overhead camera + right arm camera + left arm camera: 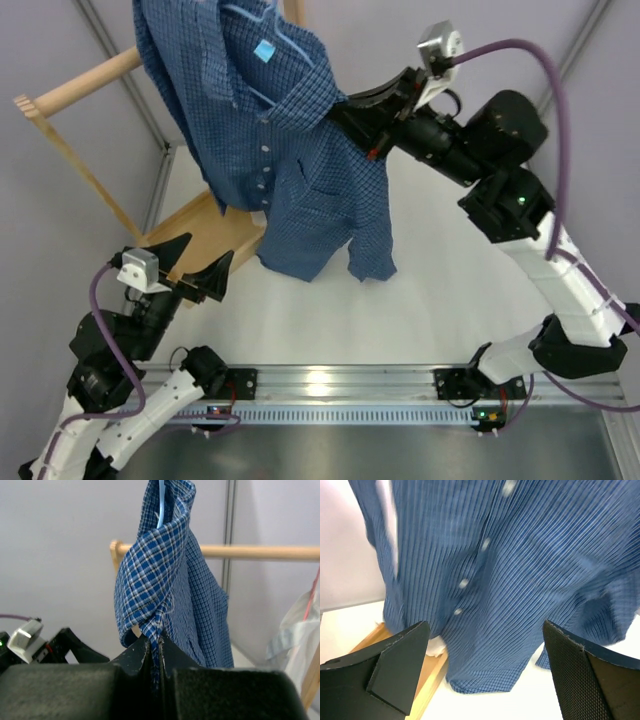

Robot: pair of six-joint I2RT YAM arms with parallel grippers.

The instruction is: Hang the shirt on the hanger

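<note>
- The shirt hangs up high at the back of the table, in front of a wooden rack.
- It is dark blue with tiny checks and small white buttons down the front.
- The hanger is thin and light blue. It goes in at the top of the shirt, by the collar.
- Most of the hanger is hidden under the cloth, so I cannot tell what its hook is on.
- The bottom of the shirt hangs down over the wooden base of the rack.
- My right gripper is up high at the right side of the shirt.
- Its jaws are pressed tight together, with a fold of the shirt pinched between them.
- From my right wrist I see the cloth go up from my jaws in a twisted bunch.
- My left gripper is low, near the wooden base and just below the shirt.
- Its jaws are spread wide apart and hold nothing.
- From my left wrist the shirt front fills the view, a bit blurry, with the buttons in a row.
- Behind the blue shirt, a white shirt hangs on a pinkish hanger.
</note>
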